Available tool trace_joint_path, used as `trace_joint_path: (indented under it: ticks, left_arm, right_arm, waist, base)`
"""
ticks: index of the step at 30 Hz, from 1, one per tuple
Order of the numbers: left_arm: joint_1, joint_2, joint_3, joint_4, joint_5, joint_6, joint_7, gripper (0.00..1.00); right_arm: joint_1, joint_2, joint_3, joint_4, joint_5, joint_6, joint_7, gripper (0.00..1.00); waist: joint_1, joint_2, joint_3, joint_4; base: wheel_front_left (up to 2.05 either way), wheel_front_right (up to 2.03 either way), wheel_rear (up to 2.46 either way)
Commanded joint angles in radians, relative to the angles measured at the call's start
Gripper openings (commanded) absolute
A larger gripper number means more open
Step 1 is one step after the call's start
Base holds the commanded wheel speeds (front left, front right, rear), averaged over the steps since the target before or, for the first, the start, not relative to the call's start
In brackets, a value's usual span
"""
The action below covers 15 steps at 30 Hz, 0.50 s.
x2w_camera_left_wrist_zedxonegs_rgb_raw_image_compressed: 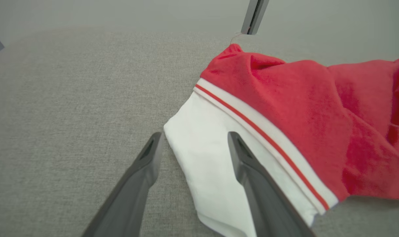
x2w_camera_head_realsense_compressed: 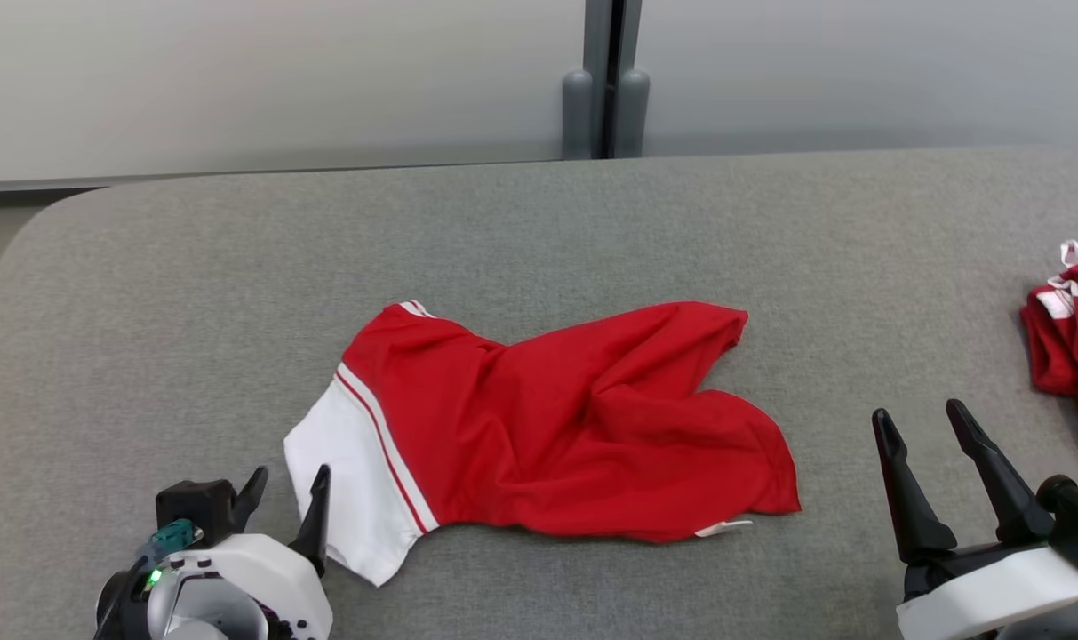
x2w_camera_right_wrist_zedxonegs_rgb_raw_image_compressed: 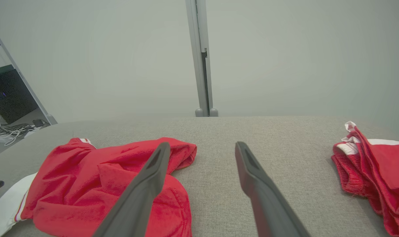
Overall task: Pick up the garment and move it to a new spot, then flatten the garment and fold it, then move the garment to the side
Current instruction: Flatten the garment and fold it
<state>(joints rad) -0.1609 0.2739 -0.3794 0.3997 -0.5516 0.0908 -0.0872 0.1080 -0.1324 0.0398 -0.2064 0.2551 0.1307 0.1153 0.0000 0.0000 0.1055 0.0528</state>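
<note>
Okay, L gripper (x2w_camera_head_realsense_compressed: pixel 292 473) first: jaws spread wide, nothing gripped. On my L wrist cam the white end of the garment (x2w_camera_left_wrist_zedxonegs_rgb_raw_image_compressed: pixel 301 108) sits right at the tips. One finger lies over the white panel, the other over bare surface just beside the panel's corner, so that corner falls between the two. Neither finger actually touches the fabric. From there the garment runs off to the robot's right: white panel, then a white band w/ a thin red stripe, then the red body, rumpled rather than flat, approx mid-surface on the head cam.

R gripper (x2w_camera_head_realsense_compressed: pixel 918 411) is likewise fully released and empty, fingers pointing up the head view, well apart from the garment's red end w/ bare surface between. On the R wrist cam that red end lies to the left, partly behind one finger.

A second red-and-white bundle (x2w_camera_head_realsense_compressed: pixel 1067 347) sits bunched at the far right edge, near the R gripper but not touching it.

Everything rests on a grey woven padded surface (x2w_camera_head_realsense_compressed: pixel 539 231) w/ a rounded corner at far left. Behind it is a plain pale wall (x2w_camera_head_realsense_compressed: pixel 236 80), split by a grey vertical post (x2w_camera_head_realsense_compressed: pixel 605 80). R wrist cam also catches loose cables (x2w_camera_right_wrist_zedxonegs_rgb_raw_image_compressed: pixel 5 131) off to the left.
</note>
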Motion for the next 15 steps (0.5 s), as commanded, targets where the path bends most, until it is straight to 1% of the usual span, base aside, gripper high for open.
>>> trace_joint_path:
  ticks: [1, 4, 5, 6, 7, 12, 15]
  left_arm:
    - [-0.02, -0.002, 0.008, 0.027, -0.018, -0.007, 0.004, 1.0]
    - [-0.054, -0.022, 0.021, 0.135, -0.05, -0.024, 0.016, 1.0]
    - [-0.066, -0.024, 0.02, 0.162, -0.055, -0.035, 0.019, 0.65]
    - [-0.078, -0.028, 0.024, 0.183, -0.065, -0.045, 0.01, 0.15]
    - [-0.086, -0.032, 0.025, 0.202, -0.068, -0.055, 0.006, 0.0]
    - [-0.119, -0.043, 0.023, 0.263, -0.072, -0.08, -0.035, 0.0]
    - [-0.141, -0.049, 0.02, 0.285, -0.073, -0.09, -0.054, 0.0]
  right_arm:
    - [-0.011, -0.001, -0.003, 0.004, 0.008, 0.0, -0.003, 1.0]
    - [-0.013, 0.002, -0.003, 0.02, 0.013, 0.0, -0.011, 1.0]
    - [-0.013, 0.003, -0.005, 0.024, 0.015, 0.0, -0.014, 1.0]
    - [-0.012, 0.003, -0.006, 0.031, 0.017, 0.0, -0.018, 1.0]
    - [-0.01, 0.001, -0.009, 0.04, 0.015, 0.0, -0.02, 1.0]
    - [0.02, -0.009, -0.005, 0.089, 0.022, 0.0, -0.022, 1.0]
    - [0.036, -0.015, 0.031, 0.127, 0.036, 0.0, -0.018, 1.0]
  waist:
    - [0.0, 0.0, 0.021, -0.018]
    - [0.0, 0.0, 0.043, -0.033]
    - [0.0, 0.0, 0.05, -0.036]
    - [0.0, 0.0, 0.056, -0.039]
    - [0.0, 0.0, 0.06, -0.041]
    - [0.0, 0.0, 0.079, -0.042]
    - [0.0, 0.0, 0.094, -0.036]
  base:
    - [0.0, 0.0, 0.0]
    - [0.0, 0.0, 0.0]
    - [0.0, 0.0, 0.0]
    - [0.0, 0.0, 0.0]
    - [0.0, 0.0, 0.0]
    - [0.0, 0.0, 0.0]
    - [0.0, 0.0, 0.0]
